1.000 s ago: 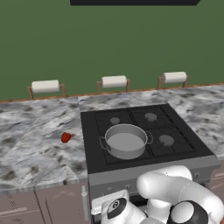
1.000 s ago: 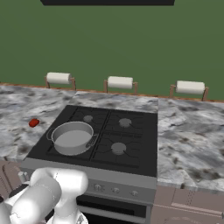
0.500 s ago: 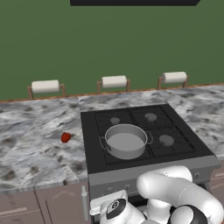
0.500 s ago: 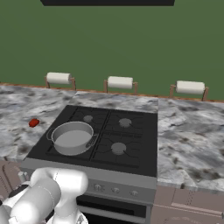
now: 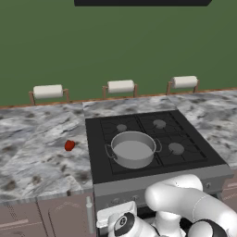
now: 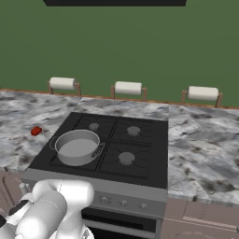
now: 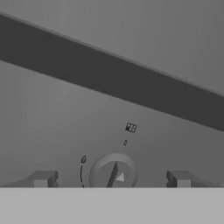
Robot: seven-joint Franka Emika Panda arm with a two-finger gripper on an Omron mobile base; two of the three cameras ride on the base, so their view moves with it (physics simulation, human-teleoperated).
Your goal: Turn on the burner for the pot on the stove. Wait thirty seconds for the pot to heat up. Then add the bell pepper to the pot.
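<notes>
The grey pot (image 5: 133, 150) (image 6: 77, 147) stands on the front left burner of the black stove (image 5: 97, 159) (image 6: 149, 156). The red bell pepper (image 5: 69, 145) (image 6: 36, 131) lies on the marble counter left of the stove. My arm is folded low in front of the stove's grey front panel (image 7: 61, 131). In the hand view my gripper (image 7: 110, 179) faces that panel up close. A round knob (image 7: 114, 171) sits between the two fingertips (image 7: 41, 178), which stand wide apart and clear of it. The gripper is open and holds nothing.
Three paper towel rolls (image 5: 48, 91) (image 5: 121, 86) (image 5: 184, 82) stand on holders along the green back wall. Marble counter (image 5: 32, 157) runs on both sides of the stove. A dark band (image 7: 109, 74) crosses the panel above the knob.
</notes>
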